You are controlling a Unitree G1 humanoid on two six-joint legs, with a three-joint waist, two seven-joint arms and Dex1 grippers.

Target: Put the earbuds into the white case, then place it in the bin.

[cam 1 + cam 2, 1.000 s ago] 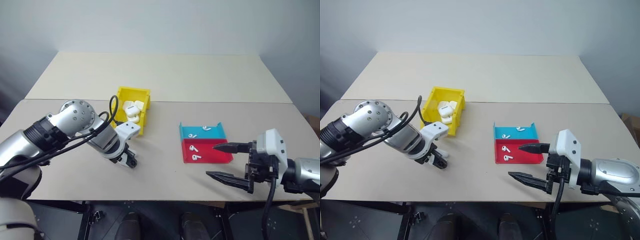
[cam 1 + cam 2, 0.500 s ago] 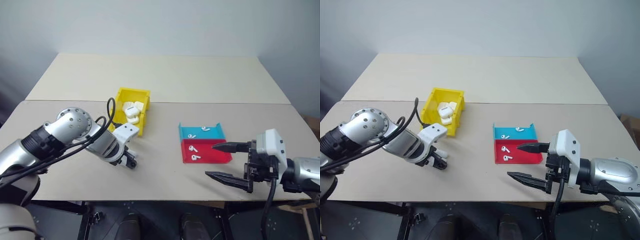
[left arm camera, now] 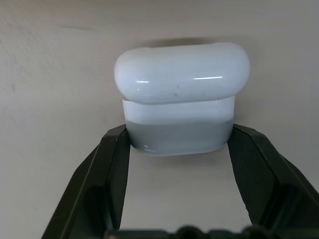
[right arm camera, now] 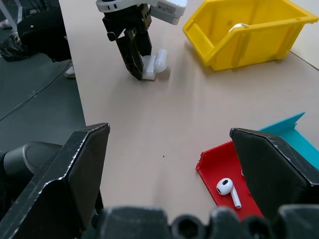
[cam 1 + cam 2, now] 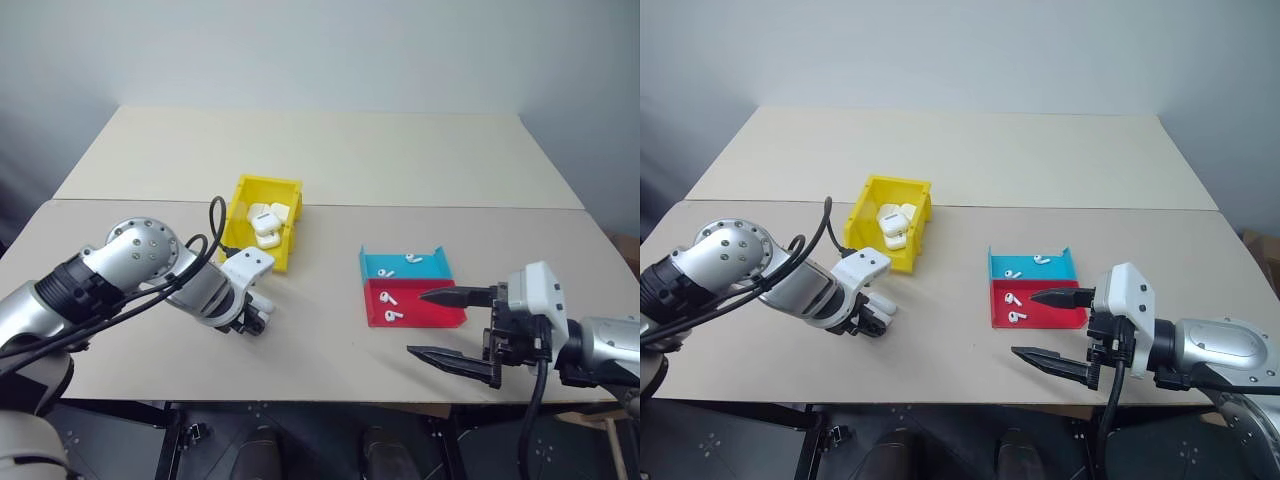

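The white case [image 3: 182,99] lies on the table in front of the yellow bin [image 5: 240,203], its rounded lid pointing away from my left gripper [image 5: 255,322]. That gripper points steeply down and is shut on the case's lower body, one black finger against each side. Earbuds [image 5: 388,297] lie in the red tray [image 5: 440,312] and more earbuds [image 5: 412,257] in the blue tray [image 5: 430,268]. My right gripper [image 5: 414,323] hovers open near the table's front edge, just right of the red tray, holding nothing.
Several white cases [image 5: 265,220] lie in the yellow bin. The red and blue trays stand joined at the middle right. The right wrist view shows the left gripper [image 4: 139,69] on the case beside the bin [image 4: 249,40].
My left gripper's fingers have closed in onto the sides of the white case. The right gripper has stayed where it was, still open.
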